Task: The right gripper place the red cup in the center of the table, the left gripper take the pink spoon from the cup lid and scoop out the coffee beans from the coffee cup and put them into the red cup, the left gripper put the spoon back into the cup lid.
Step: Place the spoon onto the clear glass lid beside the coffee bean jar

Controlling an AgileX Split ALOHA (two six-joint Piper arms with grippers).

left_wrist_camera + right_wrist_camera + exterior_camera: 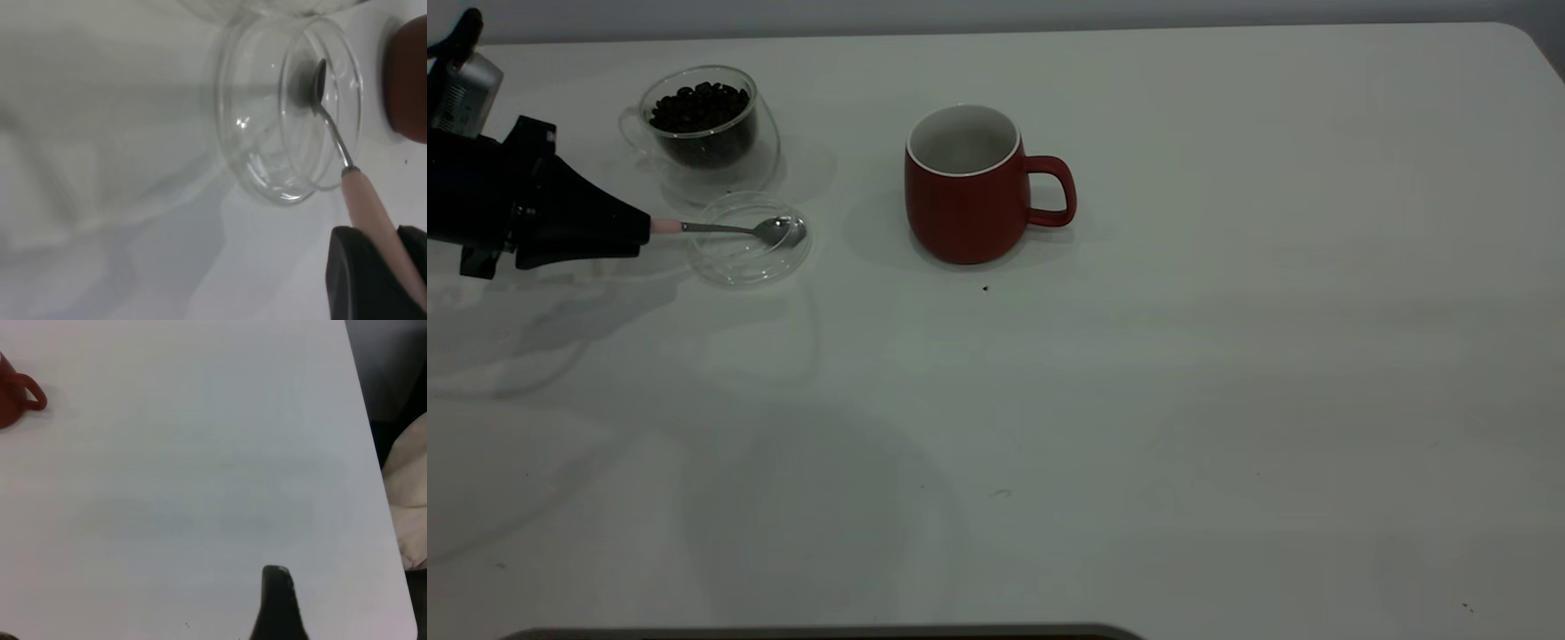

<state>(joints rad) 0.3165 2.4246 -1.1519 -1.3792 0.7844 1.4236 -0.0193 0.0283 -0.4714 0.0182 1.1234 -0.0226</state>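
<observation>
Pink spoon (pixel 729 229) handle sits pinched in the left end effector (pixel 645 228) (bowl inside the cup lid (pixel 749 238)); lower it to rest in the lid and let go.

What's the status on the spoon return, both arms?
Left gripper shut on pink spoon, bowl in the cup lid. Right gripper away over bare table. Red cup centred, empty; coffee cup full. Path clear.

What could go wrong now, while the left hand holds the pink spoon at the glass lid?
1. The left hand grips the pale pink-handled metal spoon only at its handle end, so it may tilt or slip.
2. Its bowl lies inside the clear round glass lid; lowering it could shift the lid.
3. The clear glass cup of dark coffee beans stands close by and could be bumped.
</observation>
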